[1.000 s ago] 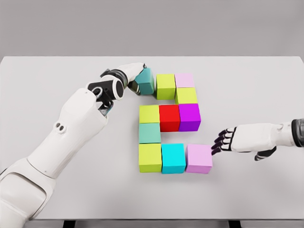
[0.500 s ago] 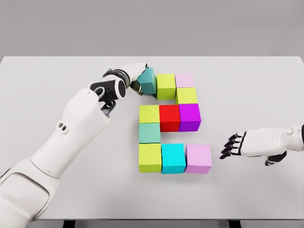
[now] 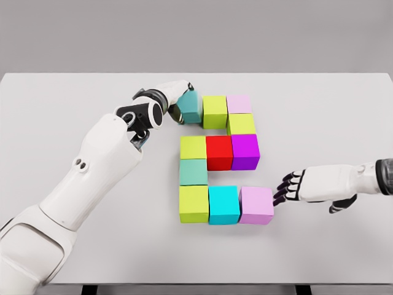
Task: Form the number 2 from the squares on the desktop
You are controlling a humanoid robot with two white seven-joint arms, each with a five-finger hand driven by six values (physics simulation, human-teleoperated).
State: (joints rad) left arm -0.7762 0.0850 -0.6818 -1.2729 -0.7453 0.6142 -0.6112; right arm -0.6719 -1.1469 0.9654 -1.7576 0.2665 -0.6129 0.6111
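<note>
Coloured cubes lie on the white table (image 3: 319,117). Top row: teal cube (image 3: 191,108), yellow-green cube (image 3: 214,112), pink cube (image 3: 239,103), with another yellow-green cube (image 3: 241,124) below the pink one. Middle row: yellow-green (image 3: 193,147), red (image 3: 218,152), purple (image 3: 245,151). A green-teal cube (image 3: 193,172) sits beneath. Bottom row: yellow-green (image 3: 194,203), cyan (image 3: 224,204), lilac (image 3: 256,204). My left hand (image 3: 179,98) is curled round the teal cube's left side, holding it against the yellow-green one. My right hand (image 3: 284,189) is open, dark fingertips touching the lilac cube's right face.
The left forearm and elbow (image 3: 104,153) stretch diagonally over the table's left half. The table's near edge (image 3: 196,284) runs well below the bottom row of cubes. A plain grey wall stands behind the table.
The teal cube has straightened and moved right against the yellow-green cube. My right hand drew back to the right, then returned left to the lilac cube, which now sits tight against the cyan one.
</note>
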